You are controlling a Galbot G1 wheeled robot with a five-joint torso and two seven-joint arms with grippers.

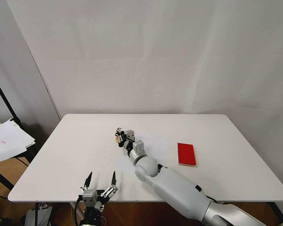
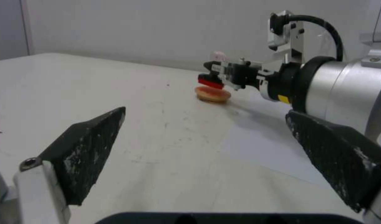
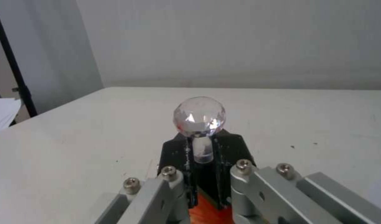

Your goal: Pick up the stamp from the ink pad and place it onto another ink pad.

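Note:
The stamp [image 1: 119, 130], black with a clear faceted knob [image 3: 199, 116], is held in my right gripper [image 1: 120, 137], which is shut on it mid-table. From the left wrist view, the stamp's red underside [image 2: 211, 83] hangs a small gap above the round tan ink pad [image 2: 213, 94], whose orange-red centre [image 3: 207, 214] shows under the black fingers [image 3: 231, 152]. The flat red rectangular ink pad [image 1: 186, 153] lies apart, to the right of the arm. My left gripper [image 1: 100, 181] rests open near the table's front edge, nothing between its fingers [image 2: 89, 146].
The white table [image 1: 69, 150] has bare surface left of the round pad and around the red pad. A stack of white papers [image 1: 6, 141] sits on a black stand off the table's left side. A white backdrop hangs behind.

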